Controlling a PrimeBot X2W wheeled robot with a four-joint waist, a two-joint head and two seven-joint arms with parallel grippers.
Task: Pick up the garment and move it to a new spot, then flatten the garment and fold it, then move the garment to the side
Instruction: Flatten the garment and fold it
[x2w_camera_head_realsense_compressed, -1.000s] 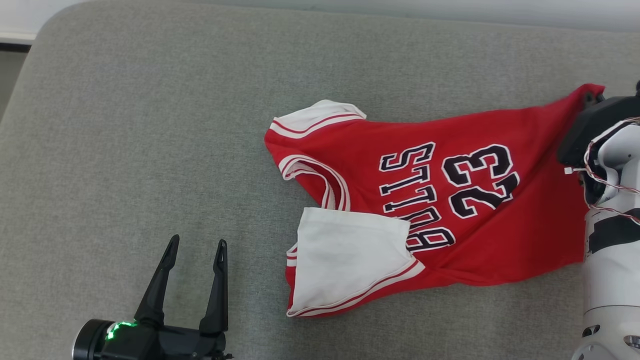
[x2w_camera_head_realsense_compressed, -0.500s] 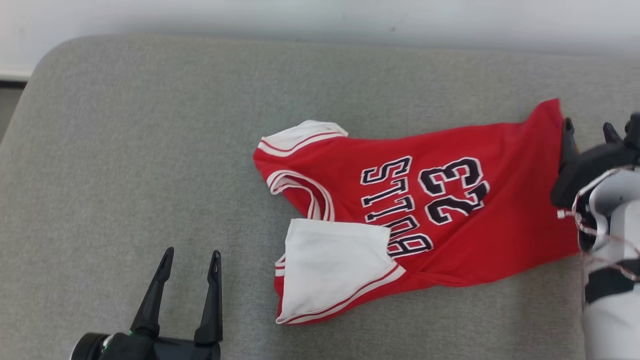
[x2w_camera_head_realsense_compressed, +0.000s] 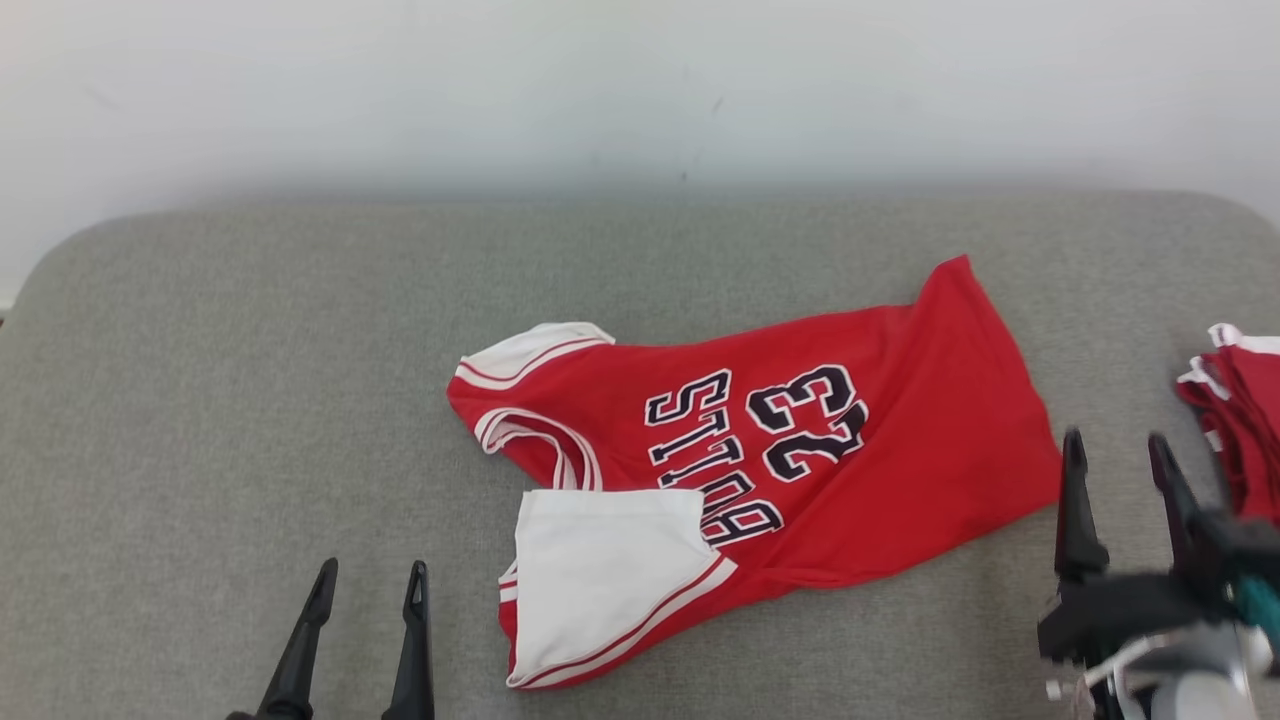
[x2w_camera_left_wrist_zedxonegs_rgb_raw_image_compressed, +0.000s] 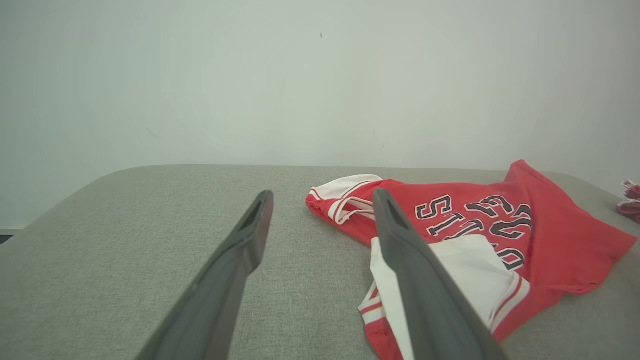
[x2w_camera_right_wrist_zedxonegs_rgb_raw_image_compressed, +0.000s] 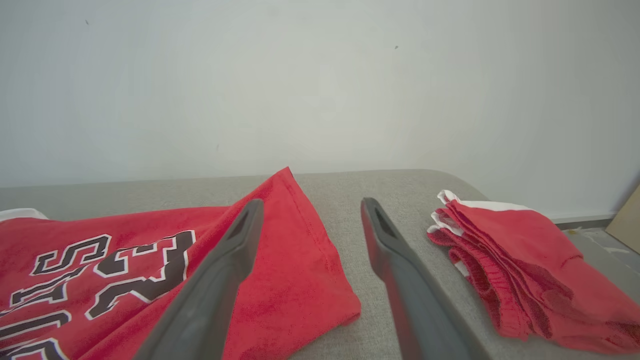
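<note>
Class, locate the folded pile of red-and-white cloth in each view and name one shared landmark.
Head view: folded pile of red-and-white cloth at the right edge.
Left wrist view: pile, tiny, far right edge.
Right wrist view: pile, right of centre.
Shared landmark: red number 23 jersey.

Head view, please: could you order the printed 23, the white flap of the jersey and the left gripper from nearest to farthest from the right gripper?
From the right gripper:
1. the printed 23, in the middle of the jersey.
2. the white flap, at the jersey's near left end.
3. the left gripper, at the lower left.
</note>
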